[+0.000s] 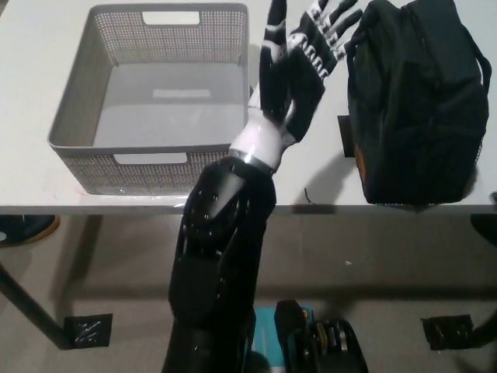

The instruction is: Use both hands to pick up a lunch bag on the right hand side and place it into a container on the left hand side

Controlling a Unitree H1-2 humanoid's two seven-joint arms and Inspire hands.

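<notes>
Two main items on the white counter. Lunch bag: black, soft-sided, with carry straps over its top, standing at the right side of the counter, near edge close to the counter's front edge. A small brown patch shows on its left face, low down. Container: grey perforated basket with cut-out handles in its far and near walls, standing at the left side of the counter, well apart from the bag, nothing inside it.

Left hand: white with dark segments, raised over the counter between the container and the bag, fingers spread and pointing far, holding nothing; fingertips reach just beside the bag's upper left corner, though actual contact cannot be judged. Its dark forearm rises from the bottom middle and crosses the counter's front edge.

Right hand: not visible.

Floor: brown, seen below the counter, with a dark table leg at the lower left.
</notes>
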